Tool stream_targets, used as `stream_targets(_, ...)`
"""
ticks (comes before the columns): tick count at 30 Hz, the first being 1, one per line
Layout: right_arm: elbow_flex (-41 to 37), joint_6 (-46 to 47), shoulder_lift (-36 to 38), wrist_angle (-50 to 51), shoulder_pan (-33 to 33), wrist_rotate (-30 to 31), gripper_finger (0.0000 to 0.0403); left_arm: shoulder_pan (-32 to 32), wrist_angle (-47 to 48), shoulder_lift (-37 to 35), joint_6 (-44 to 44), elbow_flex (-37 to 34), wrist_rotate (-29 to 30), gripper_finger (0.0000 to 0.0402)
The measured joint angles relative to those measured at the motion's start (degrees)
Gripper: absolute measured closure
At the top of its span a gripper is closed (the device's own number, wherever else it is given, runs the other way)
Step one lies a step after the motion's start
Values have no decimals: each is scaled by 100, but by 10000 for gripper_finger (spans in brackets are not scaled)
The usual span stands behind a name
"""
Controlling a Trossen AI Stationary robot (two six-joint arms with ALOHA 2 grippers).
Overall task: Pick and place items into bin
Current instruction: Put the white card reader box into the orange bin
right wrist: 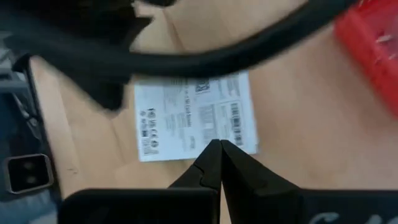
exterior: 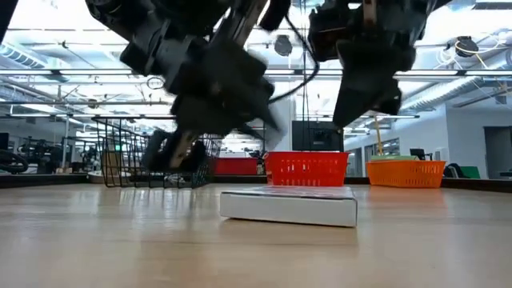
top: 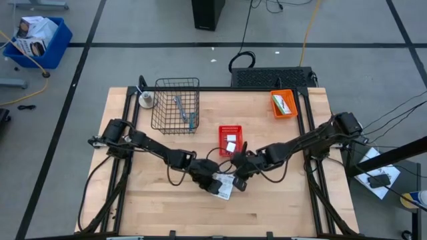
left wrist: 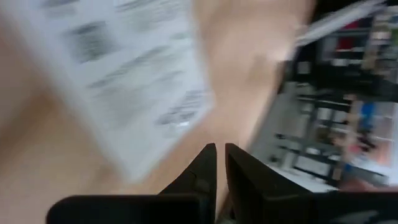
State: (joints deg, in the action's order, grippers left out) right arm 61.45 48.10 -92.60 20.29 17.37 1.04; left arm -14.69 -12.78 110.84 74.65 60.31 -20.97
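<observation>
Both arms meet at the lower middle of the high view, over a flat white printed packet [top: 225, 186] that lies on the bare wooden table [top: 160, 200] just below the small red bin [top: 230, 139]; the low view shows the same packet flat on the wood at centre frame, with nothing under it and neither gripper touching it; the left gripper [top: 215, 183] sits at the packet's left edge with its fingers nearly pressed together, only a thin slit between them in its wrist view, and it holds nothing; the right gripper [top: 238, 179] hangs just above and right of the packet with its fingers pressed tight together, likewise empty; the step in hand looks like picking up this packet, and neither gripper is ready for it, since both are too narrow to take the packet's thickness; to do it well, one arm should back off so the two do not crowd each other, and the other should spread its fingers, come down at one edge of the packet and close across its thin side; a flat thing on a flat table tends to slide, so a low, slow approach is wise; the wire basket [top: 176, 104] at upper left already holds a teal stick [top: 191, 120] and a grey tool [top: 180, 107]; the orange bin [top: 283, 103] sits at upper right
</observation>
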Motion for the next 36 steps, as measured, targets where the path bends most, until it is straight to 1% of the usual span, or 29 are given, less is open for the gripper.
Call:
stream_targets(6, -111, 991, -115, -69, 223, 67, 403, 48, 1256, -95, -455, -13, 50, 370)
stream_targets(8, -251, 1370, -179, -174, 275, 62, 403, 46, 1167, -197, -627, 8, 89, 385)
stream_targets(10, -383, 1742, -237, -298, 354, 38, 403, 40, 1425, -378, -823, 0, 339, 396)
stream_targets(13, -585, 2183, -323, -619, 469, 18, 403, 109, 1495, -408, -895, 12, 613, 394)
stream_targets(16, -763, 2565, -426, -1134, 515, -128, 403, 199, 1705, -379, -946, -6, 557, 396)
stream_targets(19, -818, 2746, -574, -1516, 532, -120, 403, 207, 1986, -328, -1035, -5, 517, 397)
stream_targets(21, -819, 2826, -662, -1540, 558, -162, 403, 203, 1915, -313, -1122, -10, 556, 394)
stream_targets(27, -802, 3447, -1072, -1851, 576, -557, 403, 227, 1701, -309, -1207, -2, 639, 395)
stream_targets(31, -799, 3556, -1231, -2250, 595, -555, 403, 229, 1742, -307, -1323, -2, 712, 394)
stream_targets(36, -801, 3588, -1252, -2407, 490, -490, 403, 231, 1705, -150, -1309, -10, 636, 395)
